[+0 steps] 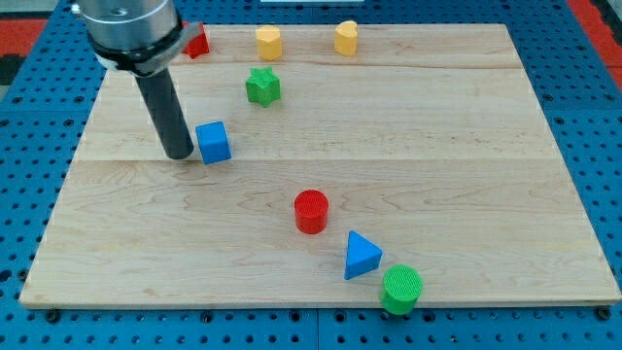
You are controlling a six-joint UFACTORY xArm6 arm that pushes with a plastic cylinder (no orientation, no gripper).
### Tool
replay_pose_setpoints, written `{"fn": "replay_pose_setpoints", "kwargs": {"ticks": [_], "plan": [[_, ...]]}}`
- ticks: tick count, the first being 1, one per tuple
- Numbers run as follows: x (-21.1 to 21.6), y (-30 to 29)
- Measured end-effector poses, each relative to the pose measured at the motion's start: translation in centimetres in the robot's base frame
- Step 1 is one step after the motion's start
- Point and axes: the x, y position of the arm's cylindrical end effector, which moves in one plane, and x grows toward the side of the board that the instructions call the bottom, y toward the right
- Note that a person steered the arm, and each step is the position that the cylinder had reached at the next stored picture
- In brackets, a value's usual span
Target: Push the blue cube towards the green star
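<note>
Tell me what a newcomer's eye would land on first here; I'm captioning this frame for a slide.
First, the thick dark rod coming down at the view's upper left, my tip right against the left side of the blue cube. Next, the green star just above and to the right of that cube. Then the diagonal trio near the bottom: red cylinder, blue triangular block, green cylinder.

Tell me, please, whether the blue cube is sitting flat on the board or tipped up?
Flat: the blue cube rests on its bottom face with its top level. My tip stands right beside its left side.
</note>
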Motion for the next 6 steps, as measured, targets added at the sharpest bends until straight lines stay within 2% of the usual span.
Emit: {"fn": "replay_pose_setpoints", "kwargs": {"ticks": [2,3,4,5,6], "plan": [[-1.1,6.1],[0.0,-0.6],[5.6,-5.8],[6.9,0.7],[5.0,6.3]]}}
